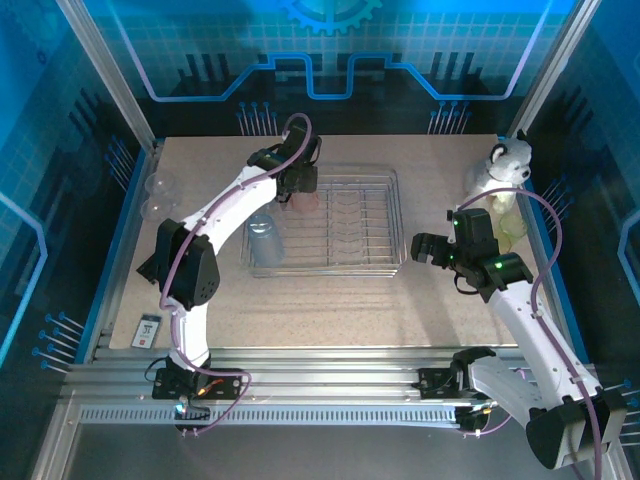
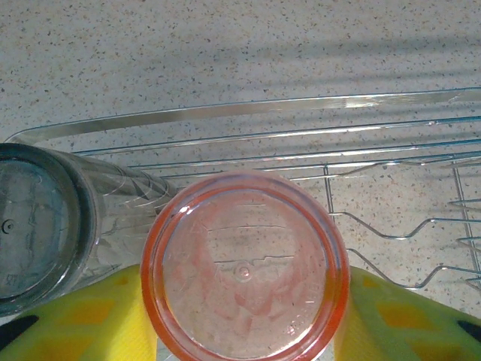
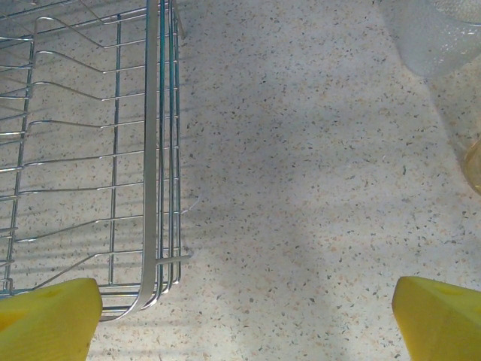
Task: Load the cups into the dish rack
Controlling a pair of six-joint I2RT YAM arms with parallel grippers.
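Note:
The silver wire dish rack (image 1: 375,190) sits mid-table. My left gripper (image 1: 298,183) is over its far-left corner, shut on the pink-red cup (image 2: 244,267), which is base-up between the yellow fingers (image 2: 83,320). A smoky grey cup (image 2: 45,226) lies beside it in the rack's left end, and from above it looks pale blue (image 1: 265,240). My right gripper (image 1: 428,248) hovers just right of the rack, open, with bare table between its fingers (image 3: 49,316). A yellow-green cup (image 1: 510,228) and a clear cup (image 3: 436,34) stand at the far right. Two clear cups (image 1: 158,195) stand far left.
A grey-white plush animal (image 1: 505,165) sits at the back right by the yellow-green cup. A small card (image 1: 147,330) lies near the front-left table edge. The rack's near-right corner (image 3: 154,248) is close to my right gripper's left finger. Upright dividers (image 2: 421,233) fill the rack's middle.

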